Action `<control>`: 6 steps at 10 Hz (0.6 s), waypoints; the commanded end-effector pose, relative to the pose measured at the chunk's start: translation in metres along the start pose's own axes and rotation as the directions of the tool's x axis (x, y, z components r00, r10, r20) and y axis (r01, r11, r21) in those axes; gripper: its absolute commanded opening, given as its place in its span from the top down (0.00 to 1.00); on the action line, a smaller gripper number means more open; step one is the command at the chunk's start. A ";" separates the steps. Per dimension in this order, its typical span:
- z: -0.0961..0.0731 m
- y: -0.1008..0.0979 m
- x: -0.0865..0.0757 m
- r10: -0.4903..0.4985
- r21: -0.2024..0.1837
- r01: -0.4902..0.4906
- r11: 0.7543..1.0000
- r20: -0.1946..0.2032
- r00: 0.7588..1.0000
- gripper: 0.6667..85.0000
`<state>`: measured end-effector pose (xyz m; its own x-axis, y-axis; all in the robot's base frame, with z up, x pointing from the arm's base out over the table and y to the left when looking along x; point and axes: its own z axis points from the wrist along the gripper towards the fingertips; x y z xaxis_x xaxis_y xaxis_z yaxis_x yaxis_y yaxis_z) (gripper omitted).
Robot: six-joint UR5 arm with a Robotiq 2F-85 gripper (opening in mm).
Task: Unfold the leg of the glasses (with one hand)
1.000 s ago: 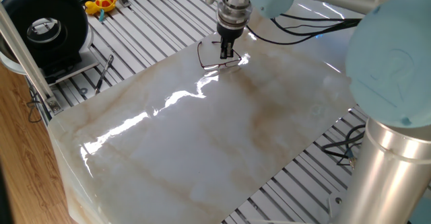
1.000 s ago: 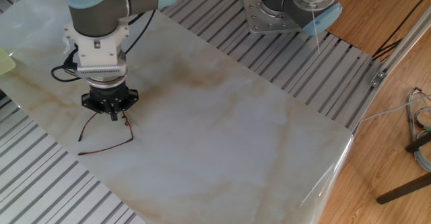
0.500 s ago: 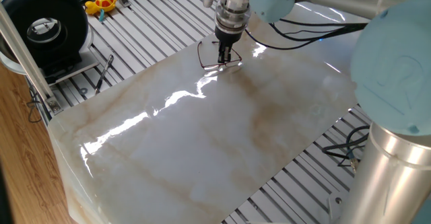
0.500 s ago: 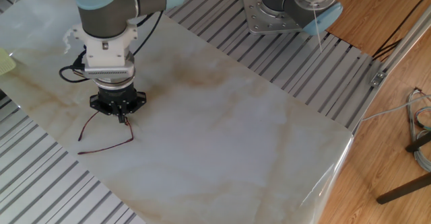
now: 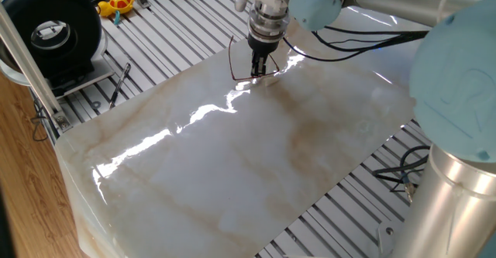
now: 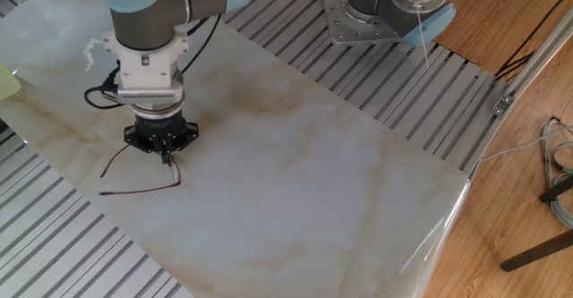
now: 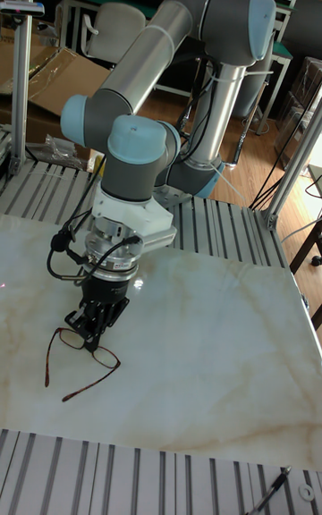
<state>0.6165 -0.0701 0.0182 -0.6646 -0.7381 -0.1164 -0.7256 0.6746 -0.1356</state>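
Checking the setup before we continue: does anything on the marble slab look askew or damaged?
Nothing looks damaged. The glasses are tilted with both legs splayed out and raised off the slab, and the gripper holds the frame.

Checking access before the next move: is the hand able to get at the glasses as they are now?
Yes. The hand already holds the glasses over the marble table, with nothing between or around them.

My glossy marble-patterned worktop (image 5: pixel 232 165) sits on a ribbed aluminium frame (image 6: pixel 295 29); wood floor (image 6: pixel 501 110) beyond (cardboard boxes (image 7: pixel 49 90) behind).
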 end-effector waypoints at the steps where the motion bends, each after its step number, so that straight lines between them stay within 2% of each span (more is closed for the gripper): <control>1: 0.001 0.009 0.001 0.027 0.008 -0.027 1.000 0.024 0.999 0.99; 6: -0.001 0.010 0.009 0.027 0.017 -0.028 0.999 0.024 0.999 0.99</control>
<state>0.6056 -0.0694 0.0152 -0.6730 -0.7278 -0.1316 -0.7121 0.6857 -0.1508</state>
